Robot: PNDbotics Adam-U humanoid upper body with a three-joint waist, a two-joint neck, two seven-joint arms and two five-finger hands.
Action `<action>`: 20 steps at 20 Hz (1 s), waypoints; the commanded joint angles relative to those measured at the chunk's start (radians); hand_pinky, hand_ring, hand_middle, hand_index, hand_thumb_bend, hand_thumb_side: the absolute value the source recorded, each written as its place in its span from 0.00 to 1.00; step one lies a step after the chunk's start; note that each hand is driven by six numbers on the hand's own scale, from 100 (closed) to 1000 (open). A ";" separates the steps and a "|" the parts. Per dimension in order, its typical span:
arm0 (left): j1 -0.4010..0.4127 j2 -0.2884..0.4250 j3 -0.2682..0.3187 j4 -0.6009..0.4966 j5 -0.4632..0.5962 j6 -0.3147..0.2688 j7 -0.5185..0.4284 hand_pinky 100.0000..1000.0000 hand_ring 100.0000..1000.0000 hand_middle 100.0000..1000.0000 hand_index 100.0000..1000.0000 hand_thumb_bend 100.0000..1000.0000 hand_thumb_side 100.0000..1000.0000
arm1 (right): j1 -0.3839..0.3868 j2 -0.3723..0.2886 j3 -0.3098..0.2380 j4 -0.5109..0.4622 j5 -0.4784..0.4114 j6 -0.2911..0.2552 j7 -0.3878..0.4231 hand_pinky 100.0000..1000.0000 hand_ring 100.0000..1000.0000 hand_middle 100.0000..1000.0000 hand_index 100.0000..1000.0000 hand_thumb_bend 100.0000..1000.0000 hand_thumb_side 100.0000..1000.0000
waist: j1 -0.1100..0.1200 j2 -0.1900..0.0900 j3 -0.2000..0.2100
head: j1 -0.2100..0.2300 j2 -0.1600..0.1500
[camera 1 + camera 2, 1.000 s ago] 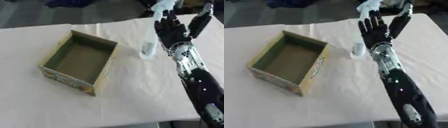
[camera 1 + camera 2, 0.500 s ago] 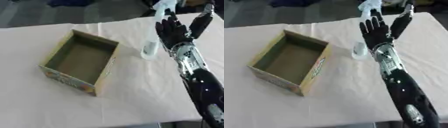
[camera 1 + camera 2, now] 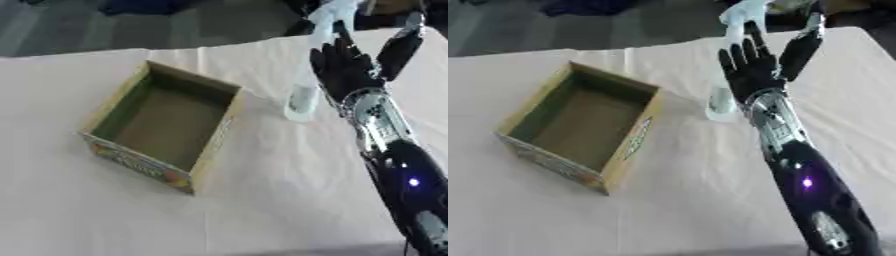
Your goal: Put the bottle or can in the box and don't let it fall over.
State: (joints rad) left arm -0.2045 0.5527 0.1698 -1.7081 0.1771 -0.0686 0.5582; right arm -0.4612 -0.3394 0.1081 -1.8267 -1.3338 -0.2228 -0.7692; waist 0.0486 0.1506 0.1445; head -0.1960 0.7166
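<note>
A clear, pale bottle [image 3: 302, 100] stands upright on the white cloth, just right of the open cardboard box [image 3: 216, 142]. Its upper part rises behind my right hand [image 3: 346, 75], and its top shows near the far table edge. That hand is open, with fingers straight up and the thumb spread to the right, right beside the bottle. I cannot tell whether the hand touches it. The box is empty, with a colourful print on its near side. My left hand shows in neither view.
The table [image 3: 262, 210] is covered by a white cloth and ends near the bottom of the view. My black and silver right forearm [image 3: 798, 165] runs from the lower right up to the hand. Dark shapes lie beyond the far edge.
</note>
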 commanded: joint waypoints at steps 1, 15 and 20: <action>-0.016 0.021 0.011 -0.020 0.001 -0.002 0.001 0.76 0.85 0.85 0.87 0.72 0.67 | -0.026 -0.016 -0.001 -0.004 -0.006 0.004 0.002 0.00 0.00 0.00 1.00 0.49 0.89 | 0.003 -0.007 0.004 | 0.003 -0.016; -0.018 0.017 0.010 -0.023 0.002 -0.004 0.001 0.76 0.85 0.85 0.87 0.72 0.67 | -0.090 -0.029 -0.003 0.041 -0.013 0.003 0.013 0.00 0.00 0.00 1.00 0.49 0.89 | 0.008 0.002 0.012 | -0.002 -0.029; -0.019 0.017 0.010 -0.024 0.003 -0.004 0.002 0.76 0.85 0.85 0.87 0.72 0.67 | -0.112 -0.030 -0.004 0.058 -0.019 -0.001 0.017 0.00 0.00 0.00 1.00 0.49 0.88 | 0.010 0.004 0.014 | -0.003 -0.031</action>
State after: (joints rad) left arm -0.2102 0.5517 0.1697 -1.7141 0.1800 -0.0688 0.5583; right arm -0.5540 -0.3483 0.1092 -1.7642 -1.3470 -0.2218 -0.7575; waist 0.0565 0.1640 0.1563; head -0.1969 0.6992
